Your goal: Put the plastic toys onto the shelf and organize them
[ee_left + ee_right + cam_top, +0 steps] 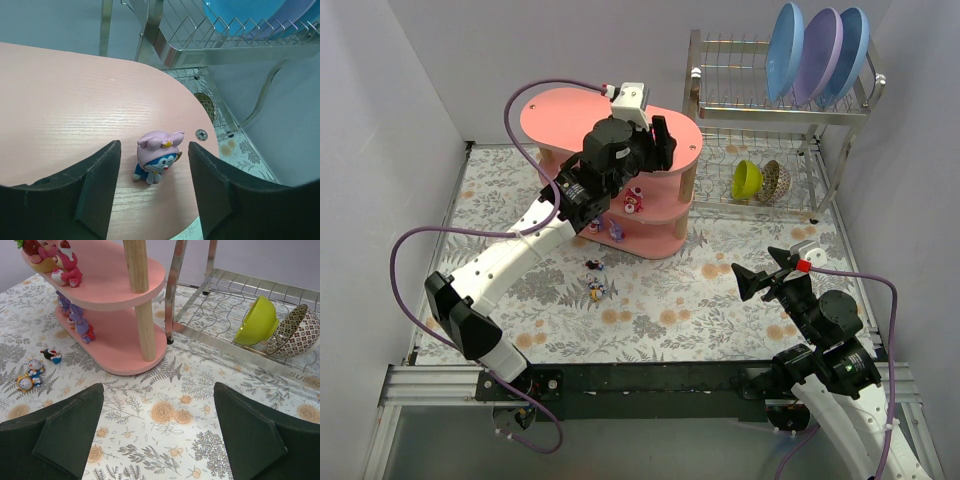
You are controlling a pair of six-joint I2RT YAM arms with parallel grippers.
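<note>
A floral-patterned tabletop [650,310] sat between pale walls, carrying the pink three-tier shelf [560,110] and a wire dish rack [760,100]. The left arm stretched up over the shelf's top tier. The left pincer [154,150] stood half open on either side of a purple-hooded blue figurine [156,162] that stood on that tier, and did not touch it. The right pincer [159,390] hung wide open and empty over the tabletop. A few small figurines [595,290] lay on the tabletop just beside the shelf.

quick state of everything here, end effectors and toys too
left end effector, open, straddling hooded toy
right end effector, open, empty
hooded toy, standing on shelf top, ungripped
table toys, lying loose, unshelved
green bowl, tipped on side
plates, upright in rack
</note>
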